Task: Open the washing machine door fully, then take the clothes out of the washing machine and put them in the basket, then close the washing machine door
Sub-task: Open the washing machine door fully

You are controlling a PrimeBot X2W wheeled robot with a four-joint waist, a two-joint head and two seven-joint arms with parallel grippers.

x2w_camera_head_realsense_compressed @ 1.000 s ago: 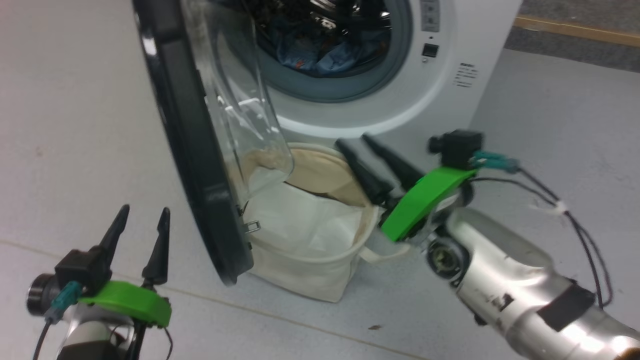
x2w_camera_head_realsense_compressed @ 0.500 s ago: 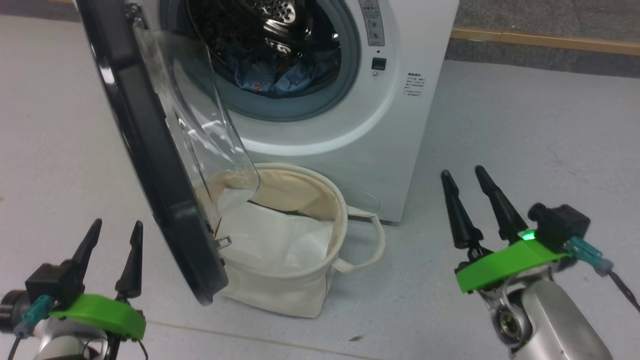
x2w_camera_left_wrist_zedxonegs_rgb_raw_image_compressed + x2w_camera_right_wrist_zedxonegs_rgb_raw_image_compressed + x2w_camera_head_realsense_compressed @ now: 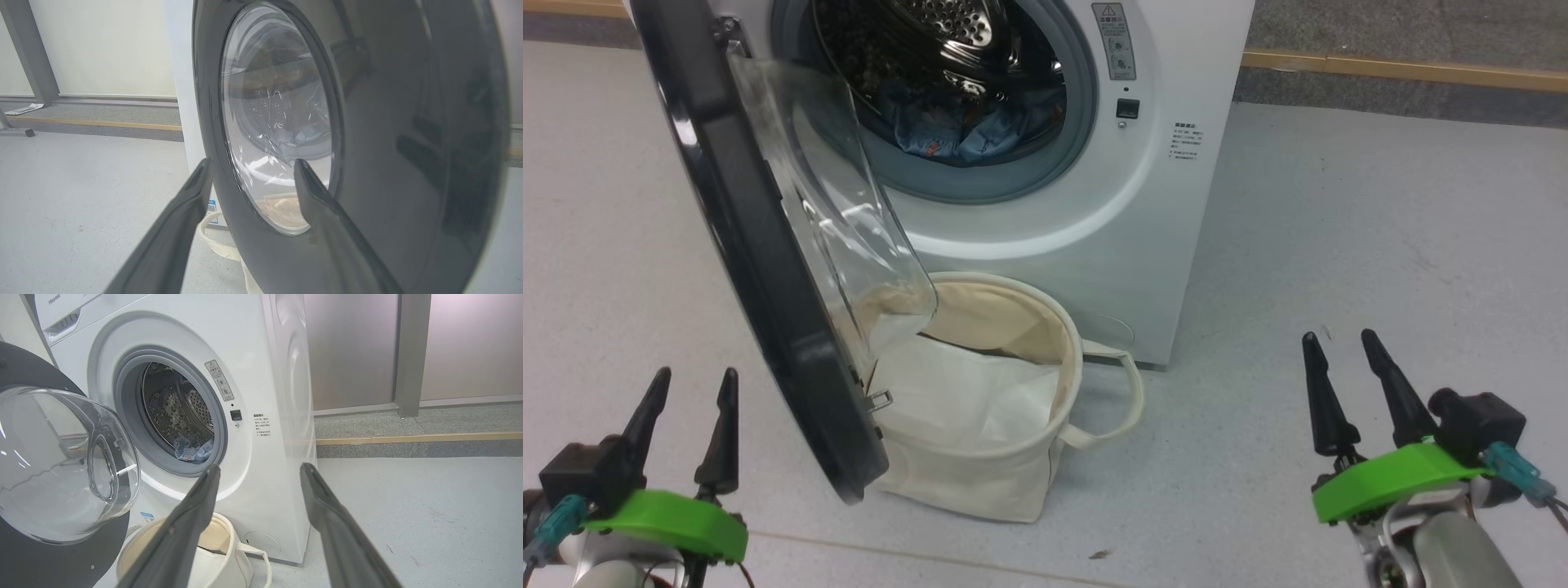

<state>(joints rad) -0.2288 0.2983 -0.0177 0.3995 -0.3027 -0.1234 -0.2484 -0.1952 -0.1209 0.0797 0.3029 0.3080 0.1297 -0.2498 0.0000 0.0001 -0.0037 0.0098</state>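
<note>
The white washing machine [image 3: 1143, 204] [image 3: 269, 367] stands ahead with its door [image 3: 760, 269] [image 3: 408, 143] [image 3: 61, 477] swung out to the left, black rim edge-on, clear bulge facing the drum. Light blue clothes [image 3: 956, 131] [image 3: 192, 449] lie low inside the steel drum. The cream basket [image 3: 1045, 457] [image 3: 229, 551] sits on the floor right below the opening, partly behind the door, with a white sheet inside. My left gripper [image 3: 692, 377] [image 3: 251, 163] is open at lower left, outside the door. Open too, my right gripper [image 3: 1338, 339] [image 3: 261, 467] hovers at lower right, clear of the machine.
Grey floor [image 3: 1380, 245] spreads to the right of the machine and to the left of the door. A wooden strip [image 3: 1405, 69] runs along the far wall. A grey post [image 3: 410, 355] stands at the back right.
My right gripper has drawn back from the basket rim to the lower right. The head camera has tilted up and back, showing more of the drum; the left gripper sits slightly lower.
</note>
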